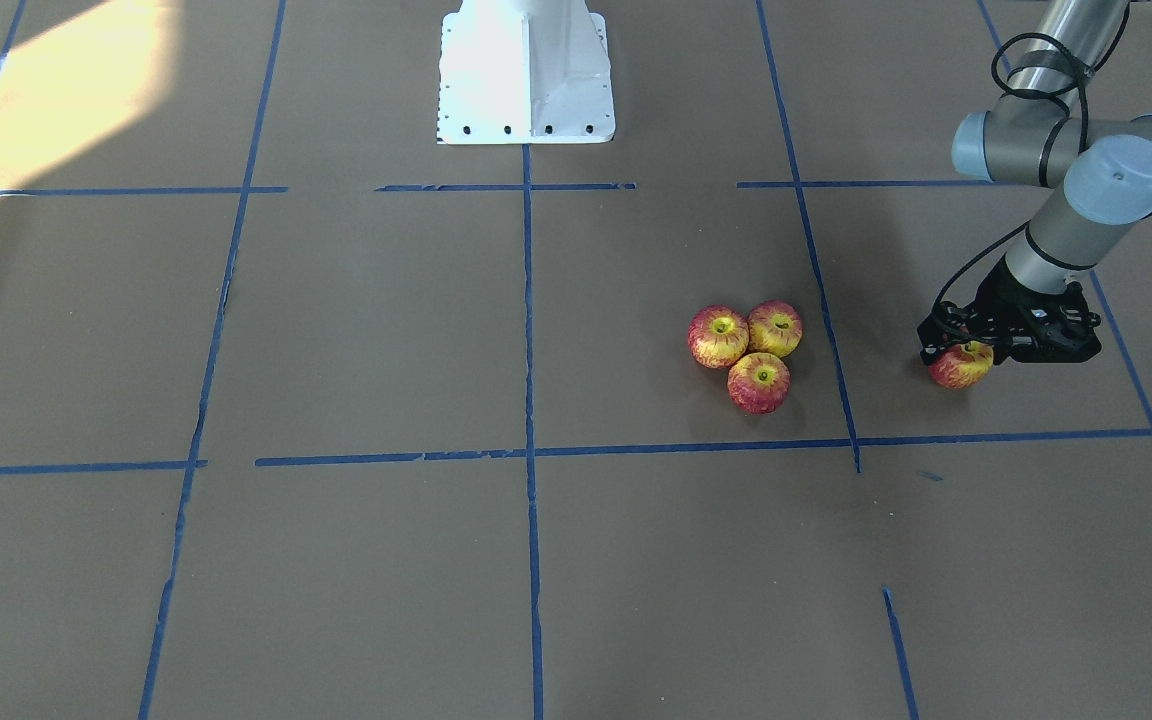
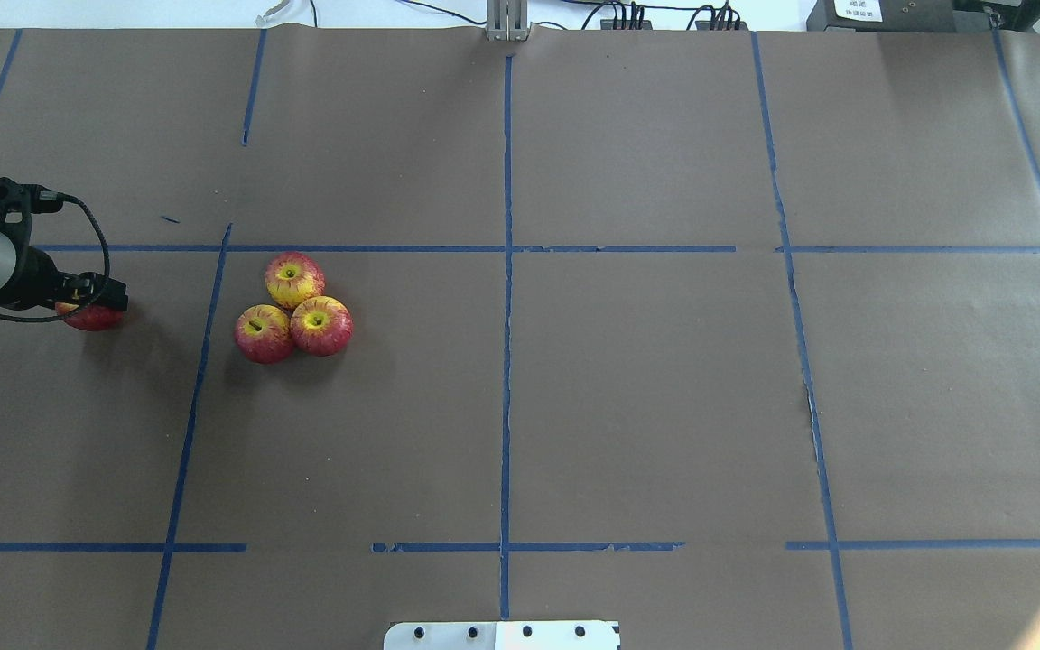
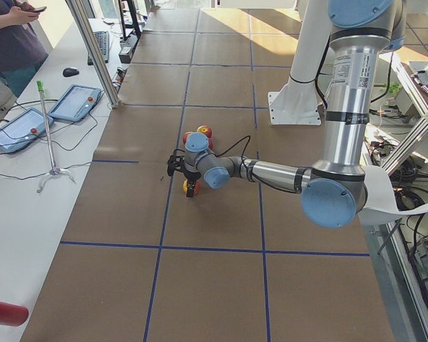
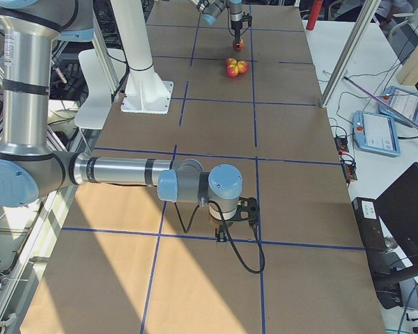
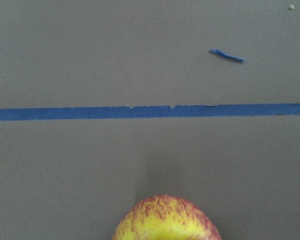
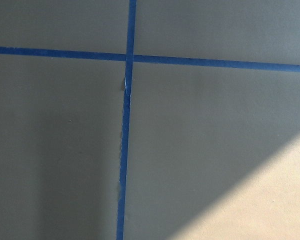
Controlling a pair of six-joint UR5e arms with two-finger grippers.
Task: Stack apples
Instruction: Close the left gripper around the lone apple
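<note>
Three red-and-yellow apples (image 1: 759, 382) lie touching in a cluster on the brown table, also in the overhead view (image 2: 294, 279). The fourth apple (image 1: 961, 367) sits apart, toward the robot's left, at table level. My left gripper (image 1: 964, 352) points down over it, jaws on either side, and is open around it. It shows in the overhead view (image 2: 94, 302) above this apple (image 2: 91, 318). The left wrist view shows that apple's top (image 5: 166, 220). My right gripper (image 4: 226, 229) hangs low over bare table far from the apples; I cannot tell its state.
The white robot base (image 1: 526, 80) stands at the table's robot side. Blue tape lines (image 2: 506, 271) grid the brown paper. A small tape scrap (image 5: 226, 55) lies beyond the fourth apple. A side bench with tablets (image 3: 75, 102) runs along the far edge.
</note>
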